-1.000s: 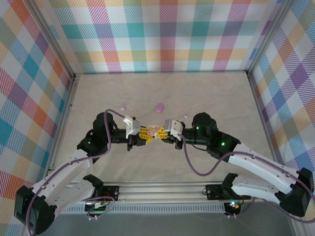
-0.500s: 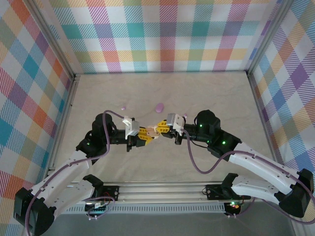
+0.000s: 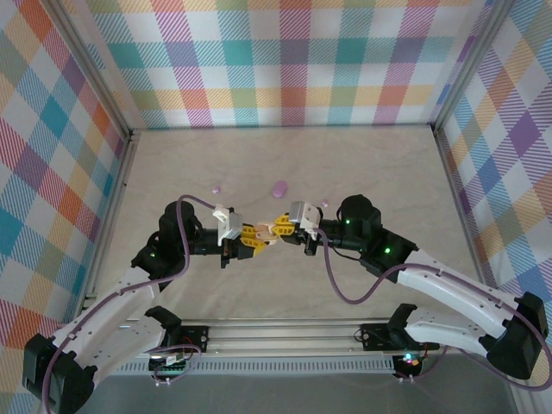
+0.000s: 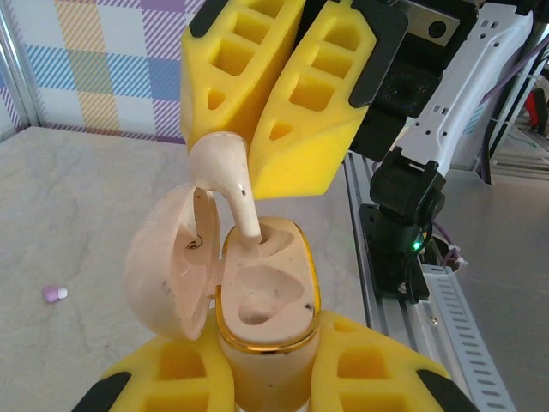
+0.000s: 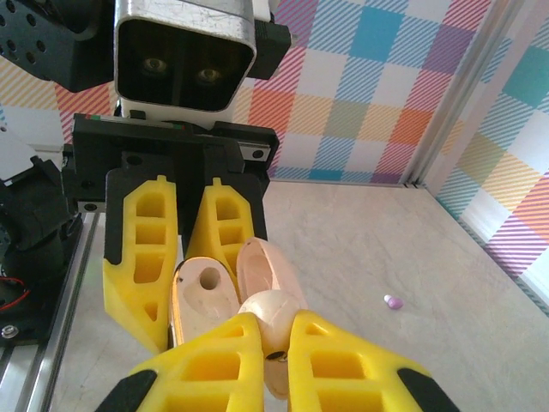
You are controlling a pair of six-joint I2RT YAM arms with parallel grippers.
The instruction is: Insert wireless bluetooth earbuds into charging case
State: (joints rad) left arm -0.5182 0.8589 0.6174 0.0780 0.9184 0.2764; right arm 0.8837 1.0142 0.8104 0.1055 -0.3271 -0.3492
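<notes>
My left fingers [image 3: 252,239] are clamped tight on a cream case [image 4: 266,343], its lid swung open. My right fingers [image 3: 283,227] pinch a cream earbud [image 4: 225,163], its stem tip in the case's socket. They meet above the middle of the counter [image 3: 388,164]. Toward the far edge lies a purple oval [image 3: 279,187], with small purple earbuds [image 3: 216,188] on either side.

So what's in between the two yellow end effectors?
An open cream charging case and a cream earbud poking into it, shown in the left wrist view.
</notes>
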